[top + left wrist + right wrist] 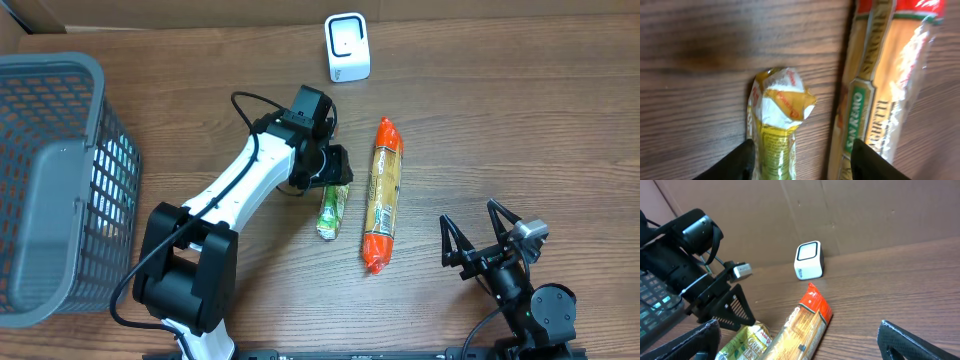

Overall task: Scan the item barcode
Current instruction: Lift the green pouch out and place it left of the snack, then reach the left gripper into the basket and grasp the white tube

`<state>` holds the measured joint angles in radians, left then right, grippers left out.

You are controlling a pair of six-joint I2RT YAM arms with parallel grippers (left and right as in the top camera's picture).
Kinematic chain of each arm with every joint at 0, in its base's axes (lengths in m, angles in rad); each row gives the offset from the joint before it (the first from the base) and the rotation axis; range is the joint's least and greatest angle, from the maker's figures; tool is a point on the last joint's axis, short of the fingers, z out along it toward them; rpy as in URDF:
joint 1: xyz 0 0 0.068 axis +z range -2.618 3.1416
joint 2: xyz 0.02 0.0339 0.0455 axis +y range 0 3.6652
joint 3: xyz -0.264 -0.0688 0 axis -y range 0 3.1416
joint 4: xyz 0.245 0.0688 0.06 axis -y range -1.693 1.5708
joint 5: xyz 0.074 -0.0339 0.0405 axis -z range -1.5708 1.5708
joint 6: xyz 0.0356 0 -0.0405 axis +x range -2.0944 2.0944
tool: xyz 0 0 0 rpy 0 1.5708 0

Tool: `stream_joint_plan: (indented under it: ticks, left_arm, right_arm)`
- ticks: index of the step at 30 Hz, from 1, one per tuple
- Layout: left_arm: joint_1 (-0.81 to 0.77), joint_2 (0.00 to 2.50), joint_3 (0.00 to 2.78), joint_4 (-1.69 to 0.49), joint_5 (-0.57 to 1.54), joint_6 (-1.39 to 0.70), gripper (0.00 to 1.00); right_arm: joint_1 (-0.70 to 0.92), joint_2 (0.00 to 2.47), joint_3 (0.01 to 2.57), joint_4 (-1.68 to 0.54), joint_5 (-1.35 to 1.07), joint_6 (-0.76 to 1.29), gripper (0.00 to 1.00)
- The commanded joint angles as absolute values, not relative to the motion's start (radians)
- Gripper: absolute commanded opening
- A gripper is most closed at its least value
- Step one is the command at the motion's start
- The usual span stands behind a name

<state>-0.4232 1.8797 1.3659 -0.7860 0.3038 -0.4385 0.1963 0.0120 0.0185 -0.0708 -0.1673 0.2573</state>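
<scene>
White left arm (235, 185), black left claw (333, 180)

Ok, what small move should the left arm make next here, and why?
Probably open the left pincer wider over the green-and-yellow packet: its fingers stand apart either side of the packet's crimped end, which lies flat on the table beside the spaghetti pack. Nothing is held, and the scanner sits further back, so a grip likely comes first.

We see soft, even light from above on the worktop (520, 120), with faint shadows. Our left wrist view is blurred: the sachet (777, 115) smeared, glare on the spaghetti pack (880, 90). Our right wrist view looks dimmer.
</scene>
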Motion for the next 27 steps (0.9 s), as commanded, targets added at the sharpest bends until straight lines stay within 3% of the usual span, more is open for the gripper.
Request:
stream_joint_plan:
  ticks: [1, 13, 18, 25, 27]
  left_arm:
    - [-0.421, 1.86, 1.417, -0.788, 0.32, -0.418, 0.54]
    - [-0.339, 1.783, 1.929, -1.14, 0.193, -0.31, 0.54]
    - [-0.277, 1.711, 2.154, -1.324, 0.02, -0.28, 0.54]
    - [-0.084, 1.604, 2.231, -1.44, -0.135, -0.26, 0.71]
    - [0.022, 1.589, 2.231, -1.464, -0.133, -0.274, 0.71]
  right_arm:
    - [0.195, 0.003, 0.008, -0.066, -0.158, 0.254, 1.0]
    - [0.195, 0.003, 0.008, -0.066, -0.158, 0.254, 1.0]
    - [0.195, 0.003, 0.008, -0.066, -0.158, 0.254, 1.0]
    - [0.195, 0.003, 0.008, -0.066, -0.158, 0.254, 1.0]
    - [0.195, 0.003, 0.008, -0.066, -0.158, 0.254, 1.0]
